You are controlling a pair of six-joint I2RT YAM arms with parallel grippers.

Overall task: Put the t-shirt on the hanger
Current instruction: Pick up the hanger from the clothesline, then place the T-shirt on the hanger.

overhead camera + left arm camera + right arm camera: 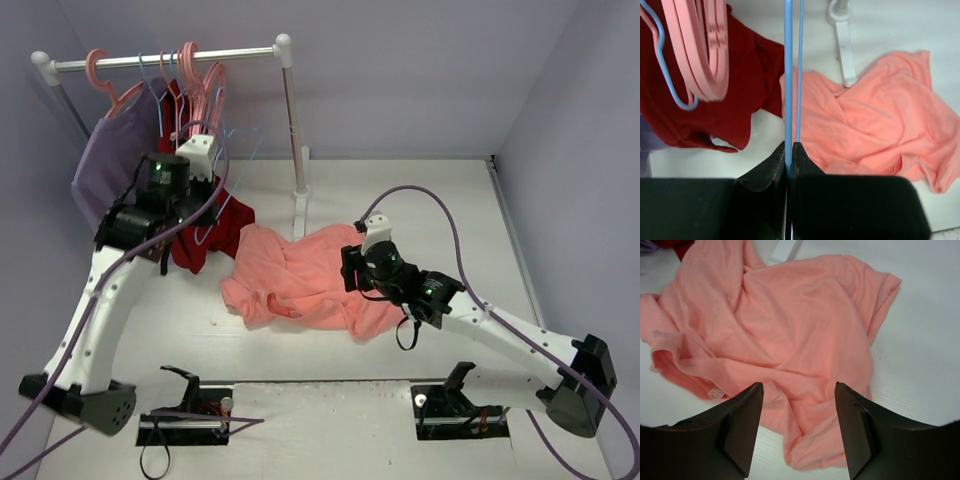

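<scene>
The salmon-pink t-shirt (300, 275) lies crumpled on the white table, right of the rack; it also shows in the left wrist view (870, 120) and the right wrist view (790, 325). My left gripper (788, 150) is shut on a wire of the thin light-blue hanger (788, 75), held up near the rack (203, 172). The hanger's lower wires (212, 235) show faintly over the dark red garment. My right gripper (799, 390) is open, its jaws wide apart well above the shirt's right part, touching nothing.
A clothes rack (165, 58) stands at the back left with pink plastic hangers (200, 85), a dark red garment (735, 75) and a lavender shirt (110, 160). Its white post and foot (298, 190) stand just behind the t-shirt. Purple walls close in the sides.
</scene>
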